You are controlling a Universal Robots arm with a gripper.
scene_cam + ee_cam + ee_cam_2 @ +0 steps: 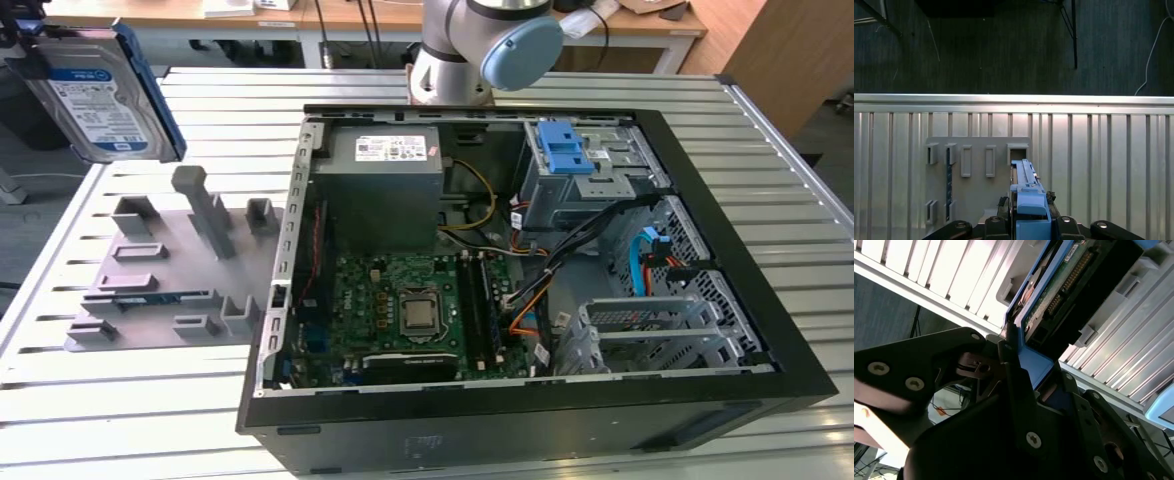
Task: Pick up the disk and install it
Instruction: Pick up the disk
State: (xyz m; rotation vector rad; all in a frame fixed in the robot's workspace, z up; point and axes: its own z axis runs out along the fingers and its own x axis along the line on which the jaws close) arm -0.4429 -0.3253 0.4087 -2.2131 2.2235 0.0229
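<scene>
The disk (pixel 104 95) is off the bench (pixel 120 420), held upright in the air above the bench's far corner on the exterior view's left, its white-and-blue label facing the exterior camera and its blue carrier frame along its edges. The jaws are clamped on it: in the second wrist view, black fingers (pixel 1010 370) press against the blue frame from either side, and the disk (pixel 1054 300) projects beyond them with its green circuit board and a row of connector pins exposed. In the first wrist view the disk (pixel 1026 192) appears edge-on as a narrow blue strip between the black jaw bodies, hanging over a grey slotted fixture (pixel 979 165) that lies on the slatted bench near its edge, with dark floor (pixel 1004 45) beyond that edge. The exterior view adds the rest of the scene: the grey fixture lies flat beside the open computer case (pixel 534 440), which occupies the middle of the bench. Inside it are the power supply (pixel 387 160), the motherboard (pixel 387 320), and a metal drive cage (pixel 587 185) with a blue latch (pixel 566 150) toward the far edge. The disk is well apart from that cage. The robot arm (pixel 474 45) rises behind the case at the far edge.
</scene>
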